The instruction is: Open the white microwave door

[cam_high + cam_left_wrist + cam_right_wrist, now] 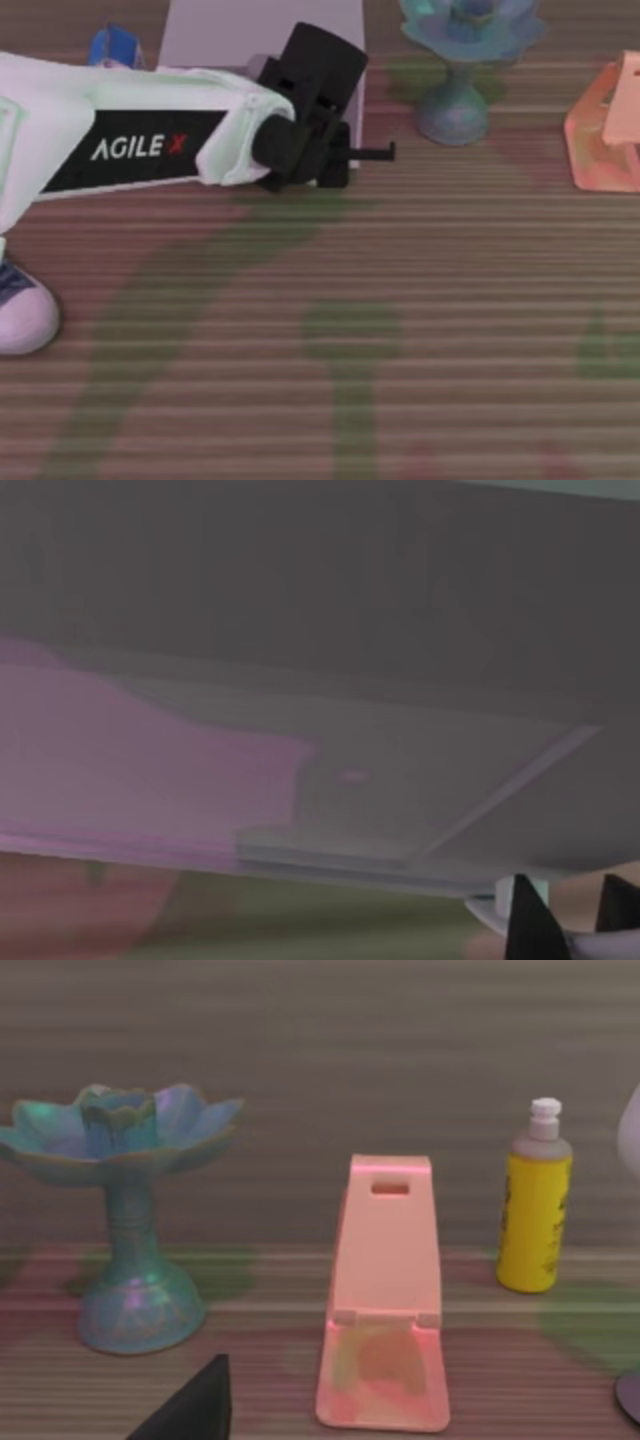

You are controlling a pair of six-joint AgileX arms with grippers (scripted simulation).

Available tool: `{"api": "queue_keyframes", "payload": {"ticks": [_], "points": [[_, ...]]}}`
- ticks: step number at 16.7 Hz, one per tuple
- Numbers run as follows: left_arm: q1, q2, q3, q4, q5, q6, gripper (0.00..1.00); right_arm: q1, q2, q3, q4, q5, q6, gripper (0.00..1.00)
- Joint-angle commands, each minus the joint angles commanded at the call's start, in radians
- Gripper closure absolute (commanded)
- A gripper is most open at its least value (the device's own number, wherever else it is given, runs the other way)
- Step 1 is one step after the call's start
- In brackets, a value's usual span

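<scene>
The white microwave [230, 30] stands at the back of the table, a little left of centre. My left arm reaches across from the left, and my left gripper [372, 153] sits at the microwave's front right corner. In the left wrist view the white microwave door [400, 630] fills the picture; purple light falls on its grey front. Two black fingertips [530, 925] stand a narrow gap apart, with a white handle piece [495, 905] at the door's edge running between them. Of my right gripper [200, 1410] only a black tip shows, at the bottom left of the right wrist view.
A blue-green lotus stand [455, 70] and a pink phone stand [610, 125] stand right of the microwave. A yellow bottle [535, 1210] is beyond the phone stand. A blue object [115, 45] lies behind my left arm, and a sneaker [20, 305] at the left edge.
</scene>
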Motion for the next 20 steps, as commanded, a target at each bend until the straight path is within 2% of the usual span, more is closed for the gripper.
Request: {"api": "queue_keyframes", "payload": {"ticks": [5, 14, 20], "points": [[0.000, 0.000, 0.000, 0.000, 0.000, 0.000, 1.00, 0.000, 0.000, 0.000, 0.000, 0.000, 0.000, 0.00], [0.009, -0.040, -0.064, 0.039, 0.041, 0.055, 1.00, 0.000, 0.000, 0.000, 0.000, 0.000, 0.000, 0.00], [0.009, -0.040, -0.064, 0.039, 0.041, 0.055, 1.00, 0.000, 0.000, 0.000, 0.000, 0.000, 0.000, 0.00]]}}
